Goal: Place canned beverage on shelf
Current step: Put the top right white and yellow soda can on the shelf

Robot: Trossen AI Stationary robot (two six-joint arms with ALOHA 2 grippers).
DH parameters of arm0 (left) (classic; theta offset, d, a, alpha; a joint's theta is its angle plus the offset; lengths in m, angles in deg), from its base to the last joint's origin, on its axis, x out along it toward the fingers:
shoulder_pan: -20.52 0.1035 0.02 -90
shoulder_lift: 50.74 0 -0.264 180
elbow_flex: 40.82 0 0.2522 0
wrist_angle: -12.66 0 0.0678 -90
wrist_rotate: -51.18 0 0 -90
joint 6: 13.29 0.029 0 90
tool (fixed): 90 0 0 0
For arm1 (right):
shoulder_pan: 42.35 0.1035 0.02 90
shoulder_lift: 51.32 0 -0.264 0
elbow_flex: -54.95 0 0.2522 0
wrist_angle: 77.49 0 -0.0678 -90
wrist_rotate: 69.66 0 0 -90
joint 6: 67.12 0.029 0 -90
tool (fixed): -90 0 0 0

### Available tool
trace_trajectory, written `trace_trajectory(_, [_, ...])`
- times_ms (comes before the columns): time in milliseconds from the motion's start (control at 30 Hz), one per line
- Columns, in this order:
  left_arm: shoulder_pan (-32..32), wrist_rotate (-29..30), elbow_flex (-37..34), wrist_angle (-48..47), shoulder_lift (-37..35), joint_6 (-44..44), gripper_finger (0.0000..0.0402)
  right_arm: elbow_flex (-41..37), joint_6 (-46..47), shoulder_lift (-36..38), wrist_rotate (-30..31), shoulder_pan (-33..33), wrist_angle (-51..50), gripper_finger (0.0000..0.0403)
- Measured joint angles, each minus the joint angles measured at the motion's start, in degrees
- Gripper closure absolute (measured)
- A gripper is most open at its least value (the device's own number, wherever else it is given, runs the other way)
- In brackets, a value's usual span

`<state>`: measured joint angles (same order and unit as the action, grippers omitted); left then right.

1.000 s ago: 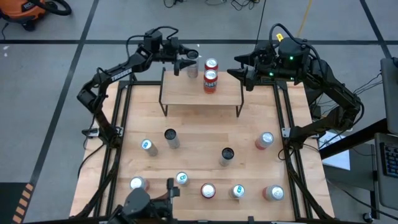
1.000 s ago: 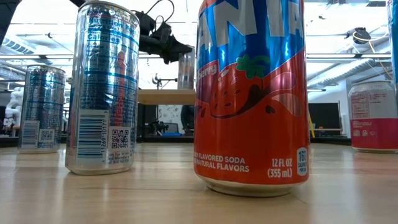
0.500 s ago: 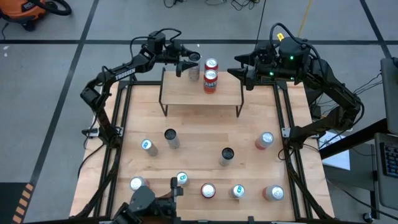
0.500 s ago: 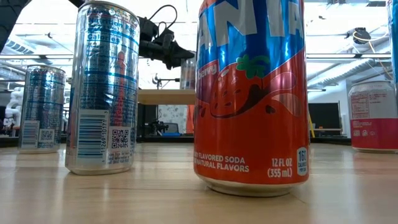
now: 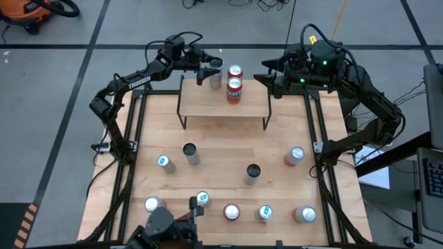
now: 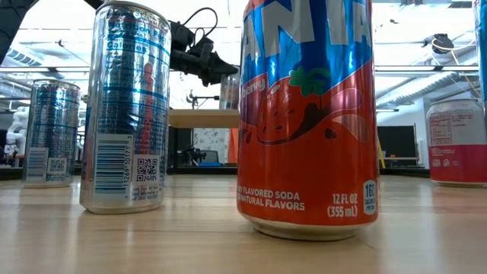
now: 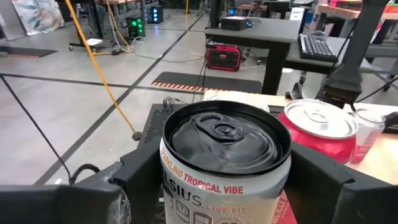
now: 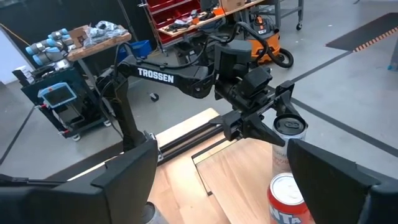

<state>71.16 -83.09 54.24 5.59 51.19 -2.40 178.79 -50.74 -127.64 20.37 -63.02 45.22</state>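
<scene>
Can at shelf [image 5: 225, 100] rear edge
Left claw [image 5: 212, 71] sits open around a silver can [image 5: 215, 72] beside two red cans [image 5: 234, 85]; right claw [image 5: 266, 78] hovers spread, empty, near the shelf.

On the shelf [image 5: 223, 102], at the table's [image 5: 221, 166] twelve o'clock edge, three cans are grouped at its far edge: one [image 5: 216, 74] between the left gripper's [image 5: 208, 71] fingers and two [image 5: 234, 84] just beside it at three o'clock. Nine more cans [image 5: 252, 173] are spread over the table toward six o'clock, and the right gripper [image 5: 266, 78] is held at the shelf's two o'clock corner.
</scene>
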Motion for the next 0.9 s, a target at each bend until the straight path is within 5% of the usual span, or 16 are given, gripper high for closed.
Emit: trace_trajectory(900, [-0.2, 1.4, 0.1, 0.0, 0.0, -1.6, 0.0070, 0.0, 0.1, 0.0, 0.0, 0.0, 0.0, 0.0069])
